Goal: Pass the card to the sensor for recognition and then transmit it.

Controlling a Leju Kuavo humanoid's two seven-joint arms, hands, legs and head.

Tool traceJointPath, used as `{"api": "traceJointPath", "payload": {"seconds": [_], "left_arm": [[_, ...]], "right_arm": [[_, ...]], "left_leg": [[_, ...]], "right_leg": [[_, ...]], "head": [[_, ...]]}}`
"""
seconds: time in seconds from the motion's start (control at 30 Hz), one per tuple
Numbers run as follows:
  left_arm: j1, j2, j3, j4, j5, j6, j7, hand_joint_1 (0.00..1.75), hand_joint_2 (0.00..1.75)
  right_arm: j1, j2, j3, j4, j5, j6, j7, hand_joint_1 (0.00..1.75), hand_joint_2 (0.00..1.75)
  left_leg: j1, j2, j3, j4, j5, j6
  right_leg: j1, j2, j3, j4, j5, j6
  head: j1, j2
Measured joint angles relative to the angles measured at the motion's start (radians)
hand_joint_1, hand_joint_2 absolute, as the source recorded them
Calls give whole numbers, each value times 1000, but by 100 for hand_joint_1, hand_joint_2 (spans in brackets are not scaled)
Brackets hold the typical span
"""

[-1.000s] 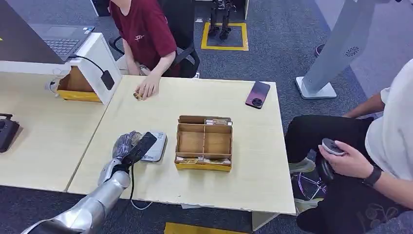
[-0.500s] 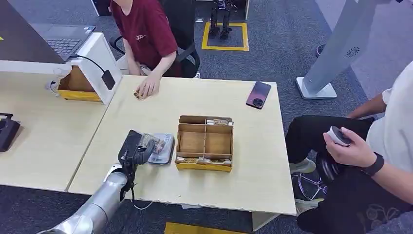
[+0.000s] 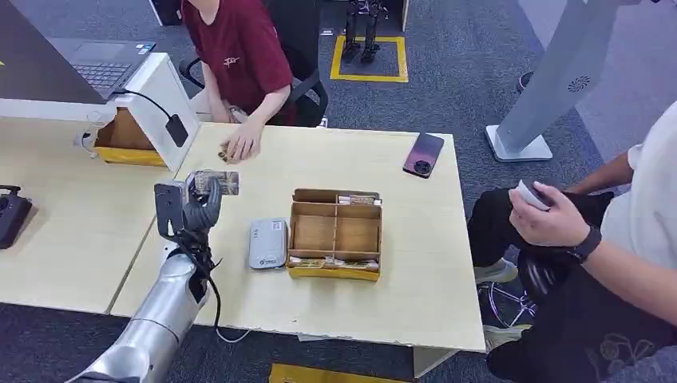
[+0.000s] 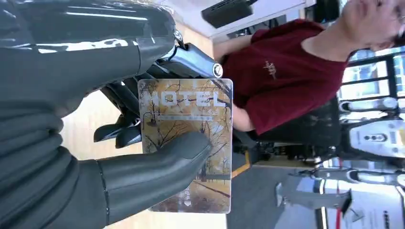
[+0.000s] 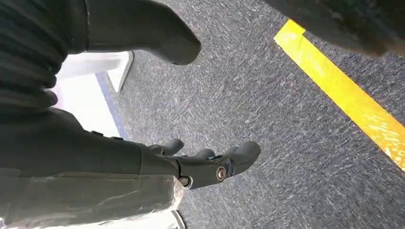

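Note:
My left hand [image 3: 195, 209] is raised above the left part of the wooden table [image 3: 415, 271] and holds a hotel card [image 3: 217, 182] upright. In the left wrist view the card [image 4: 191, 119], printed with trees and the word HOTEL, is pinched between my thumb [image 4: 157, 167] and the dark fingers behind it. The grey card sensor [image 3: 267, 242] lies flat on the table to the right of and below the hand. My right hand [image 5: 210, 164] hangs over grey carpet with its fingers apart and nothing in it.
A wooden divider box [image 3: 334, 234] with cards stands right of the sensor. A person in a dark red shirt [image 3: 237, 48] sits at the far side, hand [image 3: 239, 144] on the table. A phone [image 3: 422, 154] lies far right. Another seated person [image 3: 591, 263] is at the right.
My left hand has lifted the card off the sensor and carried it almost straight up. The sensor now lies uncovered. The person at right raised a hand.

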Motion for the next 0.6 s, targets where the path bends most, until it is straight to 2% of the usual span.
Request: {"api": "traceJointPath", "payload": {"seconds": [0.17, 0.3, 0.47, 0.6], "left_arm": [[-58, -6, 0, 8, -52, 82, -19, 175, 175], [-93, -6, 0, 22, -64, 101, -20, 175, 175], [-153, -4, 0, 97, -175, 240, -37, 175, 175], [-207, -1, 0, 176, -239, 304, -40, 175, 175]], "right_arm": [[-5, 5, 10, -2, 20, 12, 8, 0, 175], [-9, 9, 12, -2, 23, 12, 11, 0, 175], [-17, 9, 21, -5, 45, 30, 12, 0, 175], [-23, 10, 27, -6, 57, 37, 17, 0, 175]], "left_leg": [[0, 0, 0, 0, 0, 0], [0, 0, 0, 0, 0, 0], [0, 0, -1, 0, 0, 0], [0, 0, -1, 0, 0, 0]], "right_leg": [[0, 0, 0, 0, 0, 0], [0, 0, 0, 0, 0, 0], [0, 0, -1, 0, 0, 0], [0, 0, -1, 0, 0, 0]], "head": [[0, 0], [0, 0], [0, 0], [0, 0]]}}
